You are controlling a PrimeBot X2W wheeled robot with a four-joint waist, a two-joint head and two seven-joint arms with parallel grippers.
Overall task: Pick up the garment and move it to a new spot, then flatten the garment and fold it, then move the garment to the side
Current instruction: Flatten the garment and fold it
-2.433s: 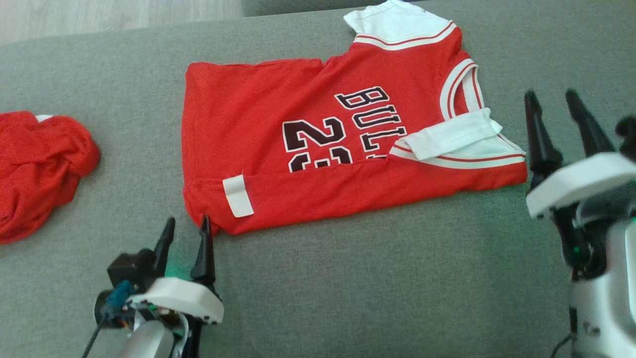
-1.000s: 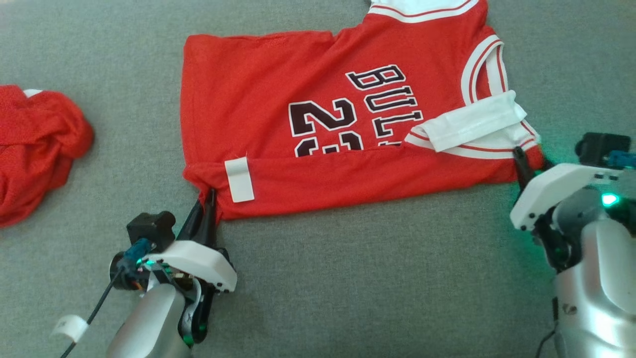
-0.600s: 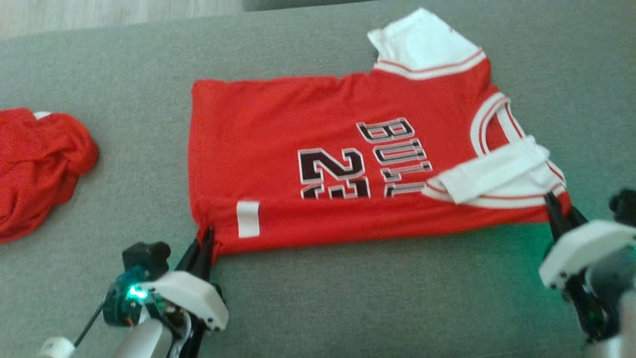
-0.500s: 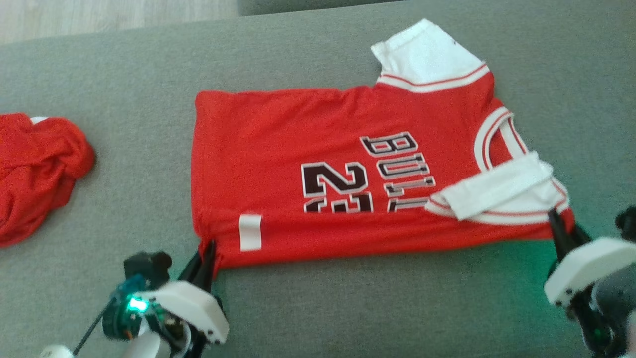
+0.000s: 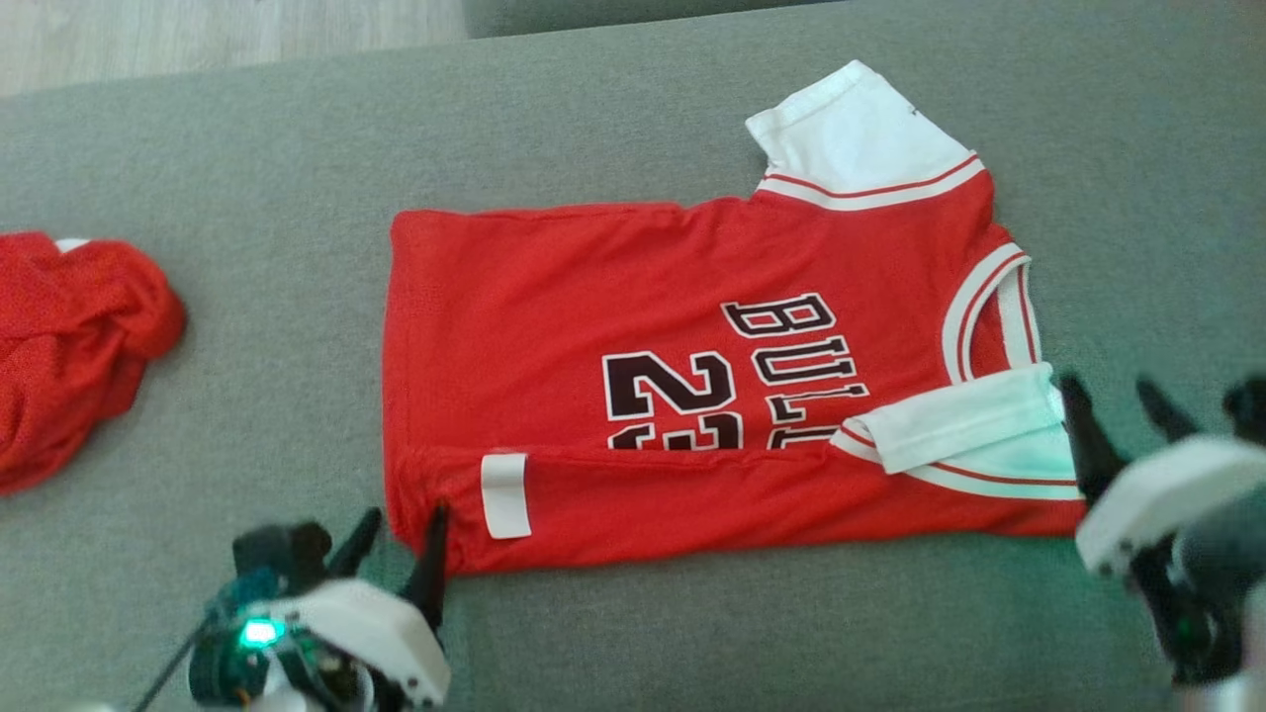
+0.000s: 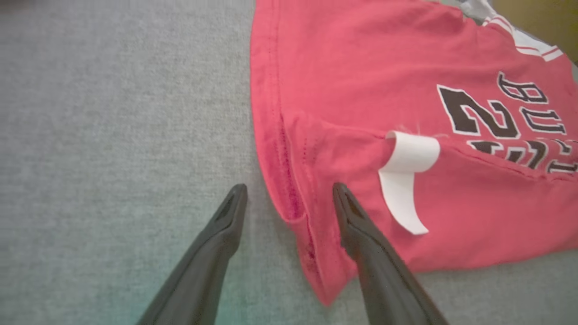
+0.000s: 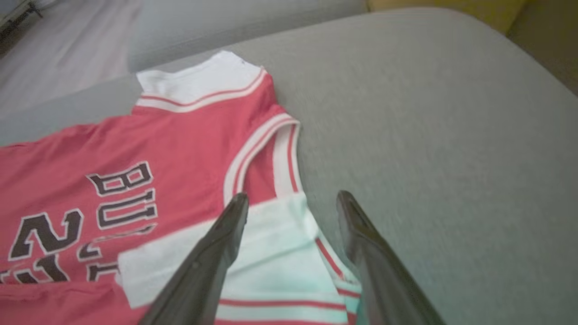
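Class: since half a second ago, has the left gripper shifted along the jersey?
No. The left gripper stays at the near corner of the jersey, beside the white tag; its jaws have only opened.

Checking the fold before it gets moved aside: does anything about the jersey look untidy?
Yes. The jersey is folded only along its near edge; the far white sleeve sticks out past the body, and a white tag curls up near the left corner.

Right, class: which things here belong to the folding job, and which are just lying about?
Job: jersey, flat with one side folded in; left fingers, open at its hem; right fingers, open by its sleeve.
Lying about: crumpled red cloth at the left; wood floor beyond.
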